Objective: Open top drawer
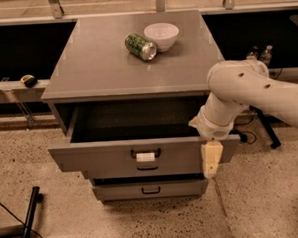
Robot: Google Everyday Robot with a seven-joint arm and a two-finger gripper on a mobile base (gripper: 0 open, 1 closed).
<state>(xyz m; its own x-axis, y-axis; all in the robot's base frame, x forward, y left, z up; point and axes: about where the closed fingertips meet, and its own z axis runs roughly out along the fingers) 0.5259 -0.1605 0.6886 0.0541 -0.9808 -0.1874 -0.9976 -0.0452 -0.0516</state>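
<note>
The top drawer (111, 160) of the grey cabinet stands pulled out, its dark inside showing. Its flat front carries a small black handle with a white tag (145, 156). My gripper (212, 160) hangs pointing down in front of the drawer front's right end, to the right of the handle and apart from it. The white arm reaches in from the right.
A green can (140, 46) lies on its side beside a white bowl (161, 35) on the cabinet top (96, 68). A lower drawer (150, 190) sits shut beneath. A black pole (28, 220) lies on the floor at the left. Cables and a dark stand are at the right.
</note>
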